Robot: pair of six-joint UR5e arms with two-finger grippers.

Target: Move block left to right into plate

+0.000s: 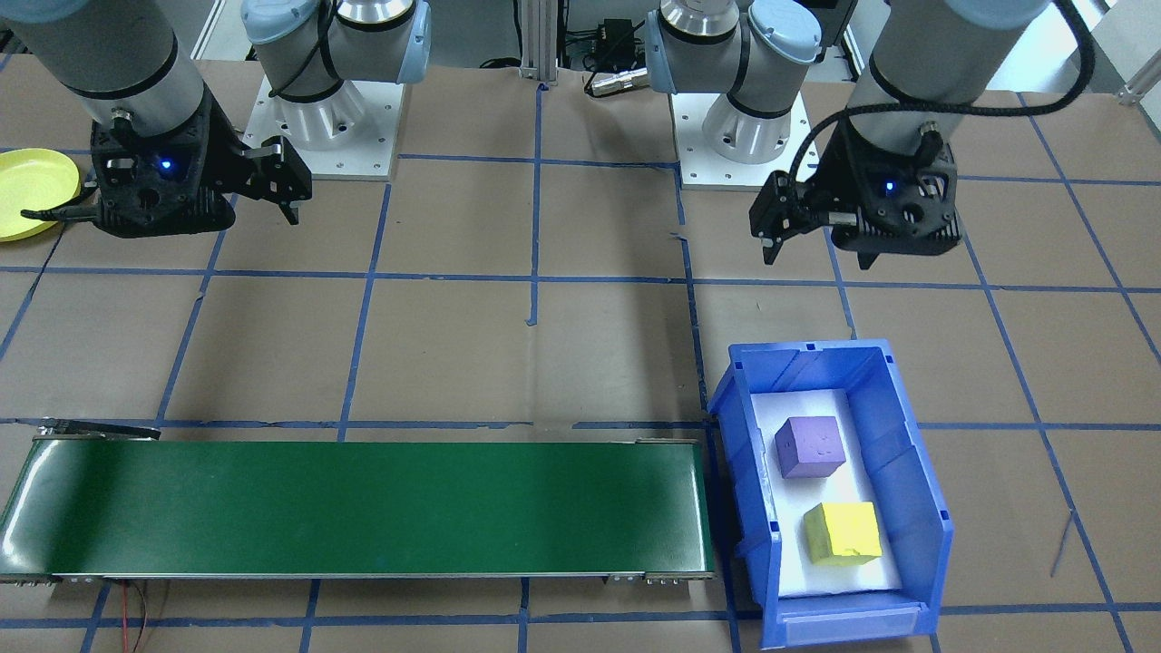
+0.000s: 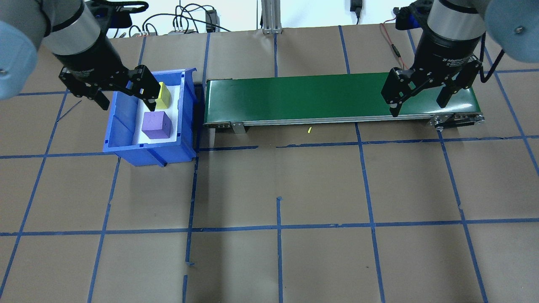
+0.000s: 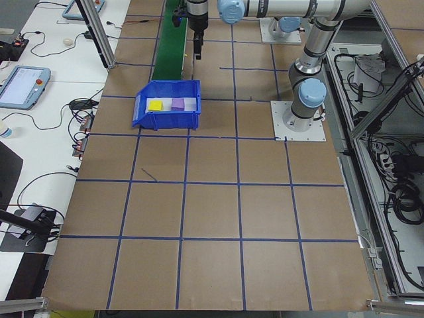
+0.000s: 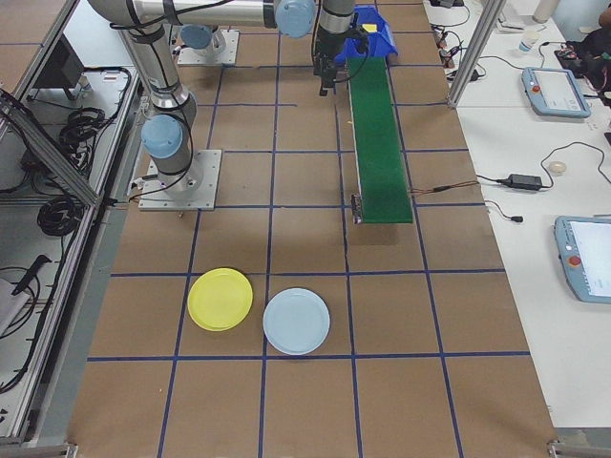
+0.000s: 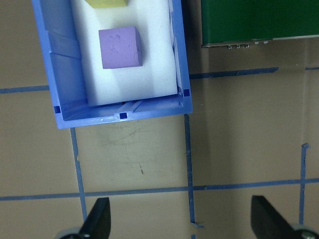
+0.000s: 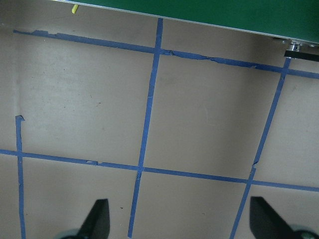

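A purple block (image 1: 810,446) and a yellow block (image 1: 843,533) lie on white foam inside a blue bin (image 1: 916,472). The left wrist view looks down on the purple block (image 5: 120,47) and the bin's near wall (image 5: 119,115). My left gripper (image 2: 126,103) hangs open and empty above the bin's near side, touching nothing. The yellow plate (image 1: 32,186) lies on the table at the robot's right end, partly behind the right arm. In the exterior right view the plate (image 4: 221,299) shows whole and holds nothing. My right gripper (image 2: 418,106) hangs open and empty over bare table on my side of the belt.
A long green conveyor belt (image 2: 316,97) runs between the bin and the right gripper. A light-blue plate (image 4: 296,321) lies beside the yellow one. Blue tape lines grid the brown table. Cables and tablets lie on side benches beyond the table's edges.
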